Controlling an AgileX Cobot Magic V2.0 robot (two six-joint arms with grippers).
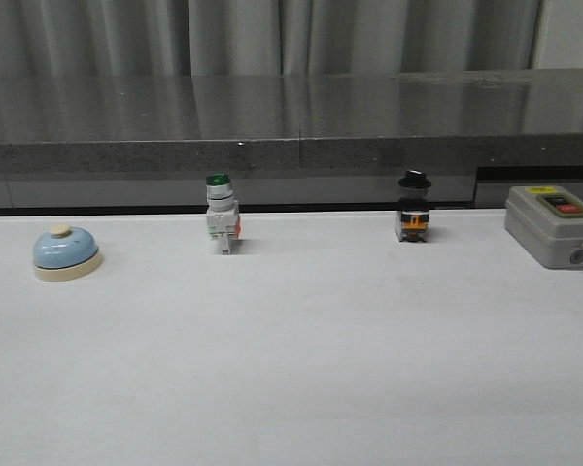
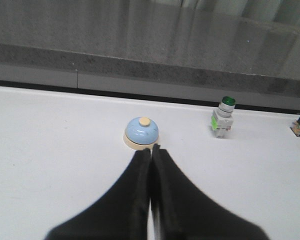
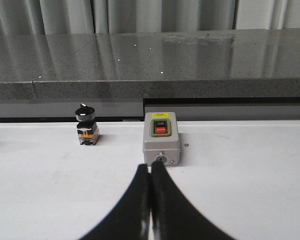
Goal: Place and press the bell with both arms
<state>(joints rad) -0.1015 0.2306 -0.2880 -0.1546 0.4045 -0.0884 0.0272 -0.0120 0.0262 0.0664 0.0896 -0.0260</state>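
White bench bore small light-blue dome-shaped desk bell near far-left edge; left gripper and right gripper both pressed together; risk judged: unopened fingers might shove bell aside.

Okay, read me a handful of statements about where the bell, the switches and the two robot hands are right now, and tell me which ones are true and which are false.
1. The bell sits at the far left of the table in the front view. True.
2. The left hand is shut on the bell. False: its fingers are closed together on nothing, high above the table and well back from the bell.
3. The green-capped switch stands between the bell and the black-knobbed switch. True.
4. The right hand is wide open. False: its fingers are pressed together.
5. The grey box lies beside the bell. False: it is at the far right, opposite the bell.
6. The right hand points toward the grey box. True.
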